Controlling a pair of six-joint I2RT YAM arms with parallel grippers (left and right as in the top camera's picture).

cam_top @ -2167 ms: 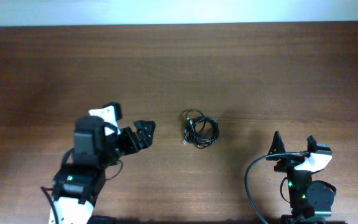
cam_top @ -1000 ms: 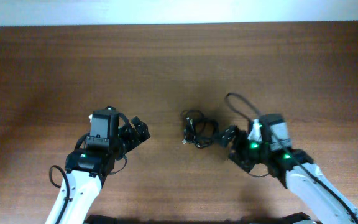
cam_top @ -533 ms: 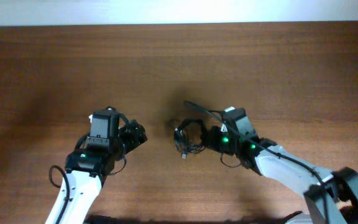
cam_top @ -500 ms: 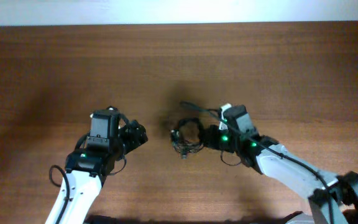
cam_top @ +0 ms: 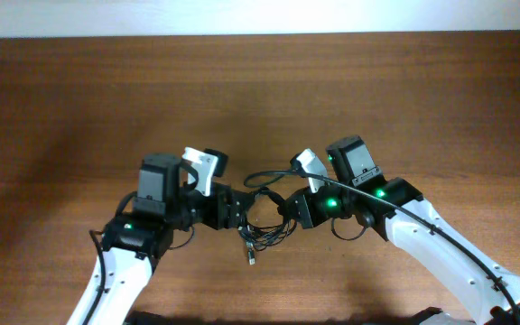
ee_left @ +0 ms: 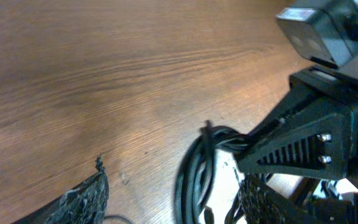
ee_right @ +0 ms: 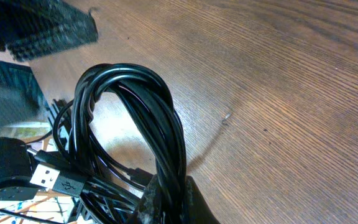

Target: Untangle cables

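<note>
Arriving: left gripper [cam_top: 235, 209] at cables [ee_right: 169, 137] | right gripper [cam_top: 292, 209] now clamping them

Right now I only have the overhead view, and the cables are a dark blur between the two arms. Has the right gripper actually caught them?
Observer: Yes. The right wrist view shows the right gripper shut on the cables, with several strands pinched together.
Operator: And the left one?
Observer: In the left wrist view the left gripper is open, with a finger on either side of the cables.
Operator: Any plug visible?
Observer: A USB plug shows at the lower left of the right wrist view.
</note>
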